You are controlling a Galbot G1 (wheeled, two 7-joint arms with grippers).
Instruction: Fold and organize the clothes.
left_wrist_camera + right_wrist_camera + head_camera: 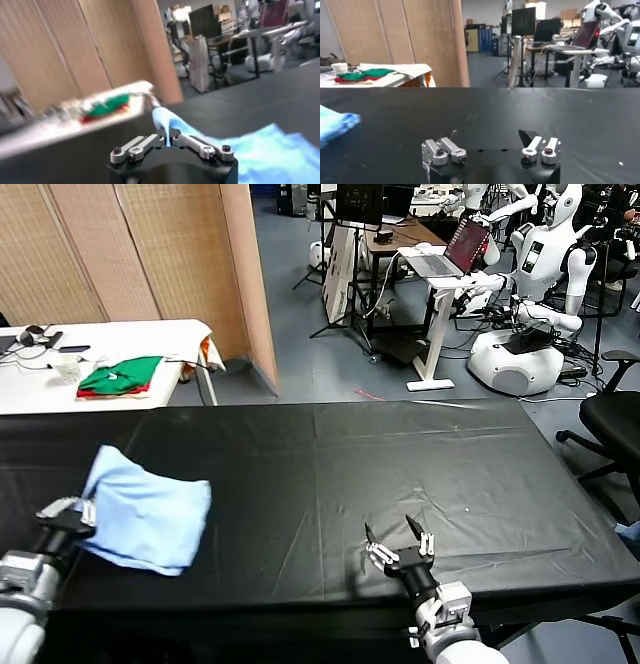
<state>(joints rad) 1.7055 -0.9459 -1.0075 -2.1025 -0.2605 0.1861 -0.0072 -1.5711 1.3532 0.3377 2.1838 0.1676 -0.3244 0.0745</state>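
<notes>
Silver-linked, black-bodied left gripper sits at the eight o'clock corner of the head view, fingers pressed together on the near edge of the pale light-blue short-sleeved T-shirt of thin soft fabric. The left wrist view confirms it: the left gripper pinches a raised ridge of the T-shirt, with the cloth trailing away from the fingertips. The garment is held up, spread fairly smooth, over the black sheet-covered table, its far corner peaked upward; no lettering is discernible.

The right gripper hovers above the table's near edge, about five o'clock in the head view, fingers spread wide and holding nothing. Its own camera shows the right gripper with jaws well apart over bare black cover, the T-shirt visible well off to one side.

Beyond the black table, at ten o'clock, a white side table carries folded green and red garments. Wooden partition panels stand behind it.
</notes>
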